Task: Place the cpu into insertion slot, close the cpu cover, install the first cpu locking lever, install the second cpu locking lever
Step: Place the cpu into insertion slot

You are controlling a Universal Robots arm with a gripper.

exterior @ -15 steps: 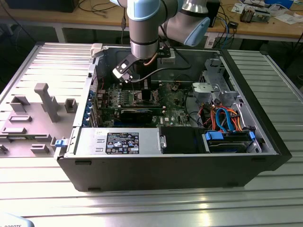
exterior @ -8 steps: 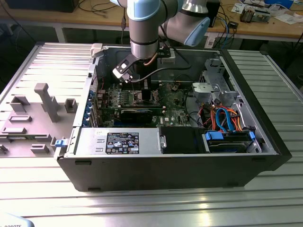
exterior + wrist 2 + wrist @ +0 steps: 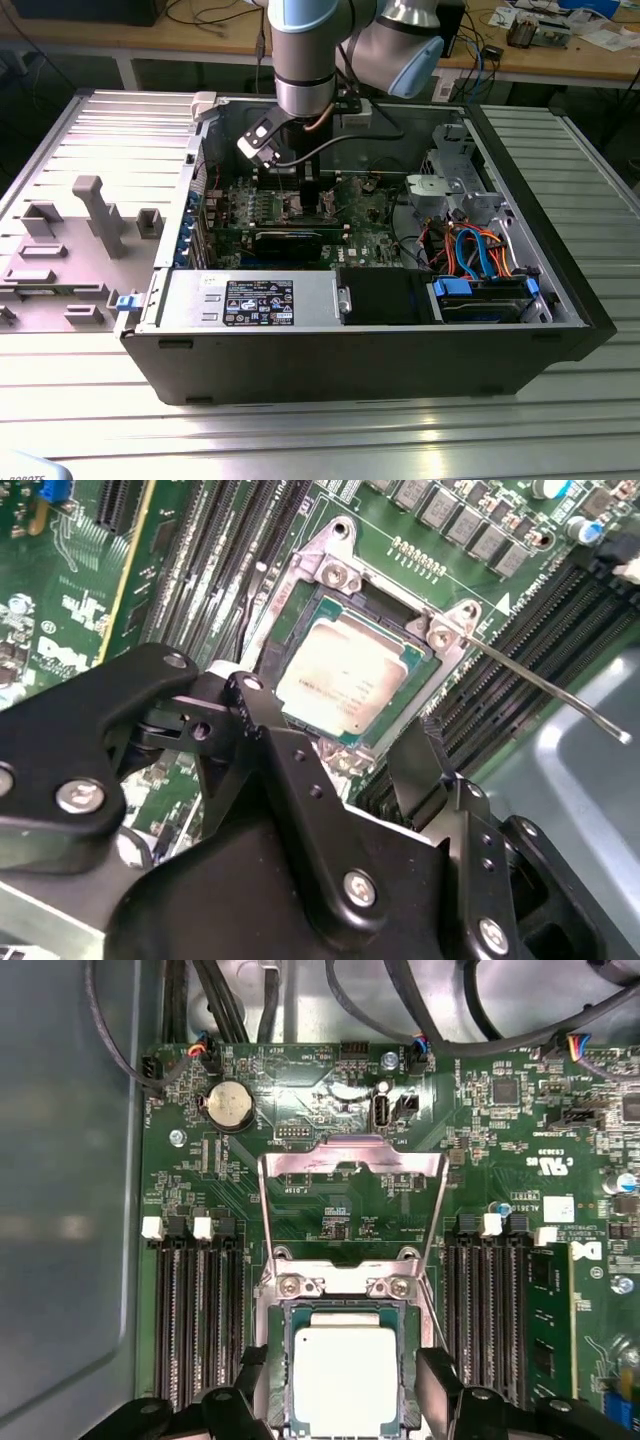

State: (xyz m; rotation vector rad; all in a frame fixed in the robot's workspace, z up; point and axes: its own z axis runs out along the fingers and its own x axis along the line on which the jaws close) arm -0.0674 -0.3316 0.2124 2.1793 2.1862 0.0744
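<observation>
Step 1 looks done: cpu (image 3: pixel 345 1380) sits flat in the insertion slot (image 3: pixel 385 598), square inside the rim as far as I can judge. gripper (image 3: pixel 338 715) hovers right over it, jaws spread, one finger each side of the chip, pinching nothing. Can't tell if they touch the socket frame.

My read on the step in hand: end of placement, cover close not yet begun. cpu cover (image 3: pixel 310 1160) is flipped back open, lying over the board away from the socket. One locking lever (image 3: pixel 545 690) sticks out free past the socket corner, unlatched; the second I can't make out.

Closing the cover calls for the jaws out of its swing arc first, then a push on the frame's far bar.

Tight around there: memory slots (image 3: pixel 195 1320) flank the socket on both sides, cables (image 3: pixel 400 1020) hang beyond the cover, coin cell (image 3: pixel 228 1107) sits near its edge. In the exterior view the arm (image 3: pixel 305 60) reaches down into the open case (image 3: pixel 560 290) on the ribbed surface (image 3: pixel 300 440).
</observation>
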